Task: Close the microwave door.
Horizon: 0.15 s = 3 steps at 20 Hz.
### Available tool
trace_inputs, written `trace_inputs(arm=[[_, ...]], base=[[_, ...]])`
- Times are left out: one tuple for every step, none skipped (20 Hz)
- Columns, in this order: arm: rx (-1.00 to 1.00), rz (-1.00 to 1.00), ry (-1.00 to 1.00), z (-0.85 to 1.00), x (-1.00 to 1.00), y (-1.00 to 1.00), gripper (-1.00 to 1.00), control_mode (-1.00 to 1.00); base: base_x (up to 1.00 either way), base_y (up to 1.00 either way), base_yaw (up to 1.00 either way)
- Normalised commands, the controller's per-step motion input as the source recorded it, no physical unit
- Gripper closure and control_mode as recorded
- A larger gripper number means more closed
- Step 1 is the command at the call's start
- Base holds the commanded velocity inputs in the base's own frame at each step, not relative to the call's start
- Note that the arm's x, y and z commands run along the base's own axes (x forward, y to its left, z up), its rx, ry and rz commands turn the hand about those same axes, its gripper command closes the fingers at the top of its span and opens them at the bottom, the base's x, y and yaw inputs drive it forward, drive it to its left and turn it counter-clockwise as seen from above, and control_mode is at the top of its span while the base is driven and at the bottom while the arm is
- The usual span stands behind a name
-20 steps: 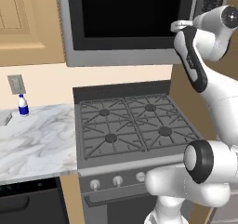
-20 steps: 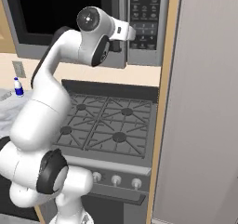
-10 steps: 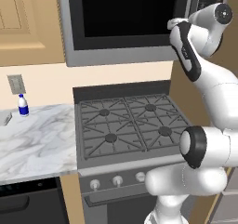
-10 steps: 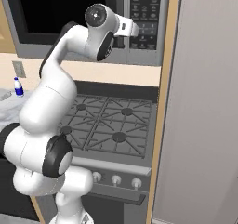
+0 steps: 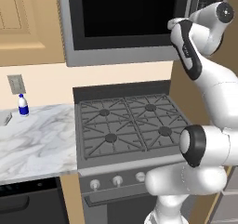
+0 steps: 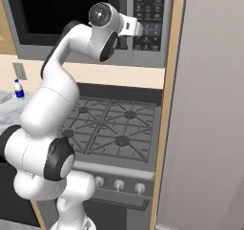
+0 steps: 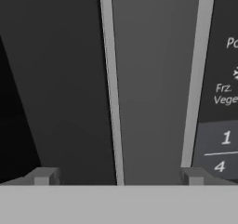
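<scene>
The arm has risen toward the microwave [image 6: 86,19]; the gripper [image 7: 116,175], released and wide, faces the microwave door [image 7: 69,79], keypad [image 7: 221,102] to its right.

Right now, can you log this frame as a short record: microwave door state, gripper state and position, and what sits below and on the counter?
microwave door: looks flush with the microwave front, apparently closed
gripper: open, holding nothing, fingertips wide apart
gripper position: close to the door's right edge, next to the keypad
below: black gas stove, burners bare
counter: marble countertop with a small blue-capped bottle by the wall
</scene>
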Motion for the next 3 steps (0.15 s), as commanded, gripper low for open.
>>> trace_inputs(arm=[[0.0,0.0,0.0,0.0,0.0,0.03,-1.0,-1.0],[0.0,0.0,0.0,0.0,0.0,0.0,-1.0,-1.0],[0.0,0.0,0.0,0.01,0.0,0.0,-1.0,-1.0]], base=[[0.0,0.0,0.0],[0.0,0.0,0.0],[0.0,0.0,0.0]])
